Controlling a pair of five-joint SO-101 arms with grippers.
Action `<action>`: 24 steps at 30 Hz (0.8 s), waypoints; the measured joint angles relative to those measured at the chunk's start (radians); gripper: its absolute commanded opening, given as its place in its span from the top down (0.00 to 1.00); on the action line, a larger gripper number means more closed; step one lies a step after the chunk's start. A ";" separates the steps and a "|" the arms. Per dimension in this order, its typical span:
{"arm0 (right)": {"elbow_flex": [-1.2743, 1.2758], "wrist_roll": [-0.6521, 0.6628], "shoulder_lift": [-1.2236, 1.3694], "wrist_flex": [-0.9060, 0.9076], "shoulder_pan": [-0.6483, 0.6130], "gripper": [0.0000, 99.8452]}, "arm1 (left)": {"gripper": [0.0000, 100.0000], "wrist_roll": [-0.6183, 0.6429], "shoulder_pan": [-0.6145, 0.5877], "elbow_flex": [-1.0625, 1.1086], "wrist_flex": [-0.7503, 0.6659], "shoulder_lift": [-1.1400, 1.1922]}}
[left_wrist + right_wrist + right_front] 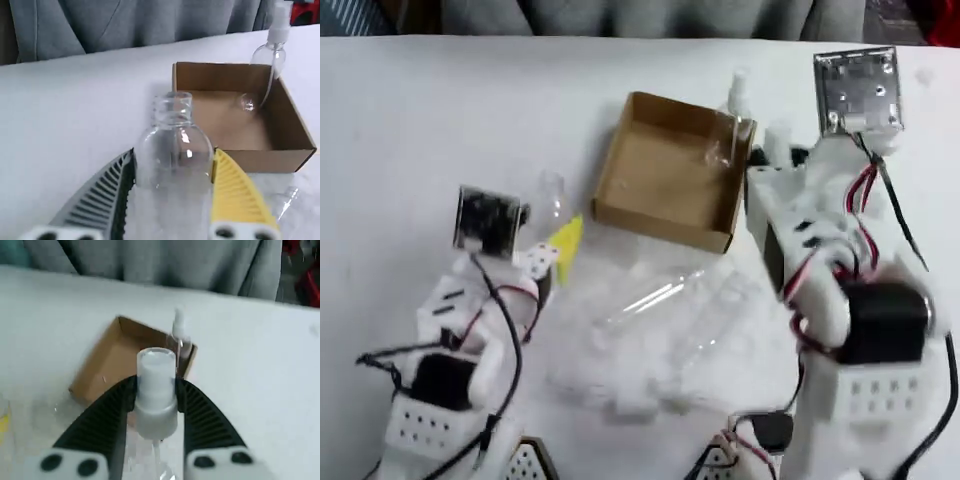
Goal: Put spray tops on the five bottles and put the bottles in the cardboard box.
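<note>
Left fingers (235, 195): one grey, one yellow; clenched on the shoulders of an open bottle (172, 150); its threaded neck is bare and points toward the far edge of the table
Right fingers (105, 425): both black; clamped round a white spray top (156, 390); a thin dip tube shows under it
Open bottle, from above: off the left side of the box, near it but not touching; whether it rests on the surface (420, 120) cannot be told
Cardboard box: low-walled, open, mid-surface between the two arms; one capped bottle (735, 105) stands upright in its far corner on the right arm's side
Loose stock: a heap of clear bottles and tops (650, 335) lies on the surface in front of the box (the count cannot be made out)
Step in hand, as judged: joining top to neck; the two are well apart, with the box between them
Progress, as judged: early; one bottle boxed, four to go
Risk, tube: it may miss the narrow neck and bend on the rim if the top comes in off-centre
Risk, thread: a tilted top could cross-thread or sit loose
Risk, grip: the smooth round bottle may twist or slip between the left fingers once the top is turned
Risk, crossing: an arm swinging over could clip the box wall or topple the capped bottle
</note>
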 measured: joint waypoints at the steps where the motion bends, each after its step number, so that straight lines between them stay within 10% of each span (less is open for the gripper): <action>1: 0.003 0.000 -0.017 -0.041 -0.018 0.98 | 0.98 -0.002 0.008 0.023 -0.005 -0.043; 15: 0.244 -0.118 -0.167 -0.468 -0.235 0.98 | 0.98 -0.005 0.098 0.256 -0.011 -0.459; 24: 0.597 -0.158 -0.270 -1.154 -0.318 0.98 | 0.98 -0.005 0.152 0.287 -0.011 -0.459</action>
